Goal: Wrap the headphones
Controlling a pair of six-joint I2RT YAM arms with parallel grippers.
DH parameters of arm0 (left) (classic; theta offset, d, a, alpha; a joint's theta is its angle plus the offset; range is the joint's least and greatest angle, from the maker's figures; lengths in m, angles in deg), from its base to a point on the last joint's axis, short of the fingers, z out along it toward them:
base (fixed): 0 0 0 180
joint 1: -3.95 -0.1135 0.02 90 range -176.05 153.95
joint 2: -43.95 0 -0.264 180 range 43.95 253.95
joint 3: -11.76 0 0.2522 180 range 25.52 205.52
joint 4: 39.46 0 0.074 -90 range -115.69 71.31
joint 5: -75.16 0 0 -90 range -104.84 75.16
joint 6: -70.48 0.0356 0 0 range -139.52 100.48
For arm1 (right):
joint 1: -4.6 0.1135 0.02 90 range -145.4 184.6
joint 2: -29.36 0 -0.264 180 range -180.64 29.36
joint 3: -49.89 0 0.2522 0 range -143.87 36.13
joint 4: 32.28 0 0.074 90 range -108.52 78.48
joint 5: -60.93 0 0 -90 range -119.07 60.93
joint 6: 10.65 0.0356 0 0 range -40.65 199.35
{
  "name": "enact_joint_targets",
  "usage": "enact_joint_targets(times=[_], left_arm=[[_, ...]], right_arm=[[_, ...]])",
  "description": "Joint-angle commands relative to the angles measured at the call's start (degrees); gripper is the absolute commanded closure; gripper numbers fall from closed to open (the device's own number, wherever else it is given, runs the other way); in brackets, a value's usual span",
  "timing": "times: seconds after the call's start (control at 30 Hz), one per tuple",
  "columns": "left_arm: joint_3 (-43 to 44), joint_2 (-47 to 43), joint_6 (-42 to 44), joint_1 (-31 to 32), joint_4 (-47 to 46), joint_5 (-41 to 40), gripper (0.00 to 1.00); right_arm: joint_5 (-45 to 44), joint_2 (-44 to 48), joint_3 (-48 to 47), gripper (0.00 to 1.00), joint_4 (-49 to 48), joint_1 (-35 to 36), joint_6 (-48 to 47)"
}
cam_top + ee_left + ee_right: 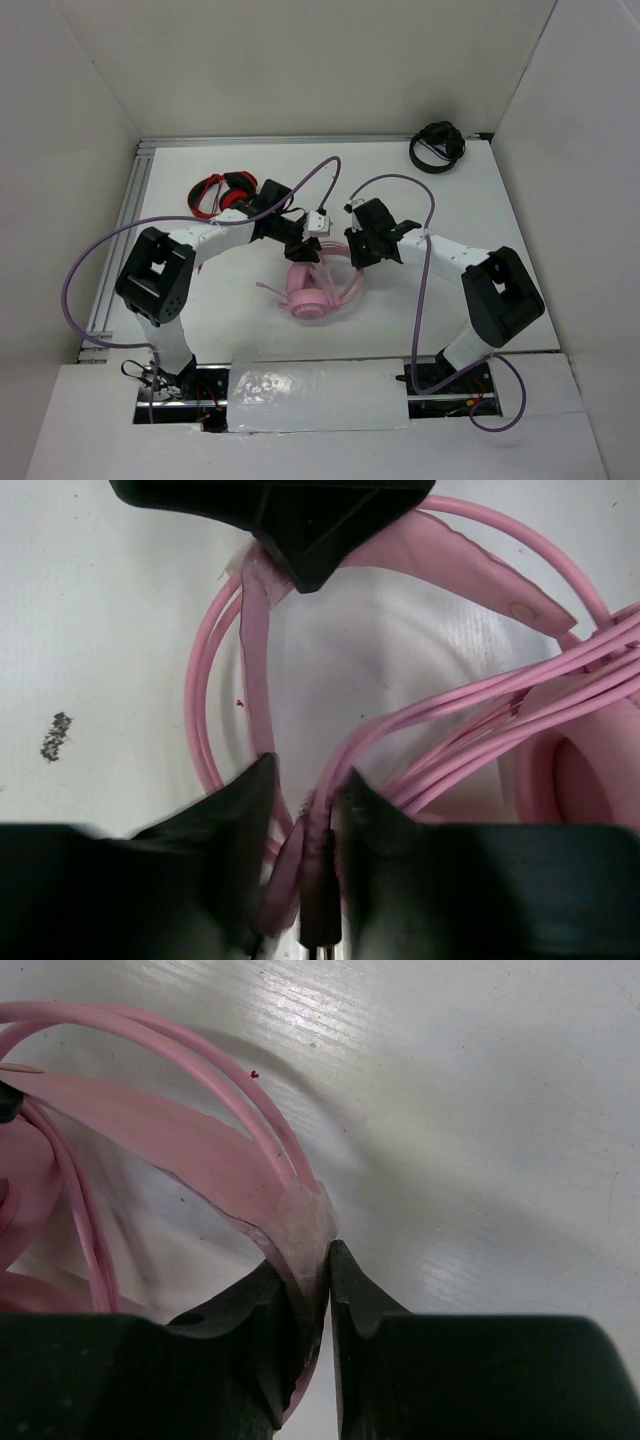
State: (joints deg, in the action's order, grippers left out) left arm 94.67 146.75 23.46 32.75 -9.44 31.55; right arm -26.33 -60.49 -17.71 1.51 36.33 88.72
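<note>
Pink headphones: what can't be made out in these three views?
Top external: the wrists hide both grip points on the headphones; the black headphones are too small for detail.
Left wrist: the cable end in the left gripper is blurred and runs off the bottom edge.
Right wrist: the headband pinched by the right gripper leaves the left edge; the cups show only in part.

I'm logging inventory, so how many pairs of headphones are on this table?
3. The pink headphones lie in the middle, the red-and-black headphones at the far left, and the black headphones in the far right corner. The arms hide little, so a fourth pair is unlikely.
</note>
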Motion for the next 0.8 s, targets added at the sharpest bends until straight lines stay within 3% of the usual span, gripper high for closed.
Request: enact_joint_targets(times=[0.0,0.17,0.23,0.3,0.4,0.5,0.53,0.57,0.77], left_arm=[[2.6,1.2,0.2,-0.8,-2.5,-1.0,0.48],[2.3,1.5,0.4,-1.0,-2.7,-1.2,0.44],[2.2,2.0,0.5,-1.0,-2.7,-0.7,0.43],[2.4,2.1,0.4,-1.2,-2.7,-0.4,0.42],[2.7,2.1,-0.1,-1.5,-2.5,0.4,0.24],[2.6,1.1,-0.5,-2.1,-2.9,1.7,0.17],[2.2,0.6,-1.1,-2.5,-3.2,2.4,0.04],[2.1,0.4,-1.5,-2.8,-3.6,2.6,0.01],[2.7,-3.1,-7.3,-3.8,-7.5,2.7,0.01]], right_arm=[[1.3,-0.4,-3.1,0.74,0.1,0.2,0.8],[-0.3,0.1,-2.8,0.54,-0.2,0.2,1.6],[-0.9,0.6,-2.5,0.39,-0.1,0.2,2.0],[-1.8,1.3,-2.1,0.32,0.1,0.1,2.1],[-2.1,2.4,-2.0,0.29,0.1,0.0,2.6],[-2.2,3.3,-2.0,0.29,0.1,0.2,2.9],[-2.3,3.4,-2.1,0.28,0.3,0.2,3.3],[-2.3,3.7,-2.1,0.28,0.3,0.2,3.4],[-2.6,6.5,-2.6,0.26,0.8,0.8,3.7]])
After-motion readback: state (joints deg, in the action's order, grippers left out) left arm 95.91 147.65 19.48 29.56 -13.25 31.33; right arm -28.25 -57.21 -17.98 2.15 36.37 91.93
